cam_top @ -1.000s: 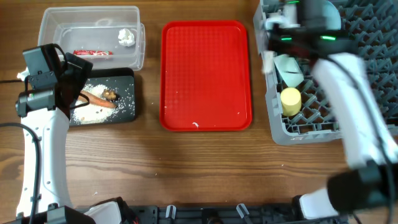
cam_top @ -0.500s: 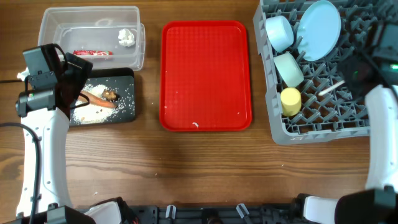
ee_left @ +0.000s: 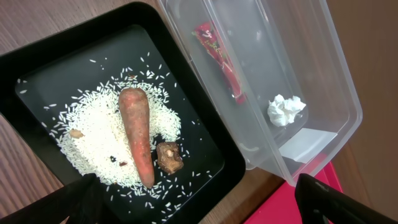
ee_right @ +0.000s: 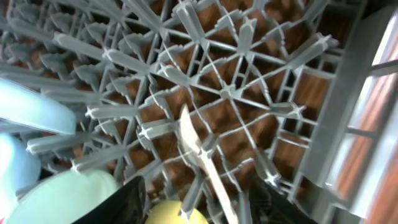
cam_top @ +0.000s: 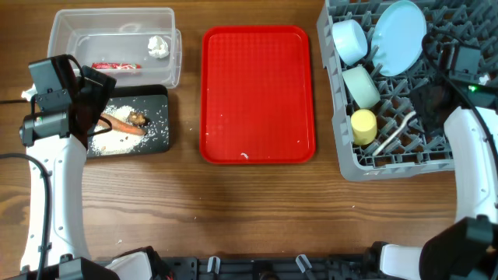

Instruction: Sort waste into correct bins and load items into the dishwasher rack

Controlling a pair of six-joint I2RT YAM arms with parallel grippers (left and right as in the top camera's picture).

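My right gripper hangs open low over the grey dishwasher rack. The white spoon lies loose on the pegs below its fingers, beside the yellow cup. The rack also holds the blue plate, the white bowl and the pale blue bowl. My left gripper is open and empty above the black tray, which holds rice, the carrot and the brown lump. The clear tub holds the wrapper and the tissue.
The flat red tray lies between the bins and the rack, with a few white specks near its front edge. Bare wooden tabletop runs along the front. The rack's upright pegs are below my right fingers.
My right arm swung from the rack's back left to its right side. Its jaws opened and the spoon dropped flat onto the pegs. The left arm has not moved.
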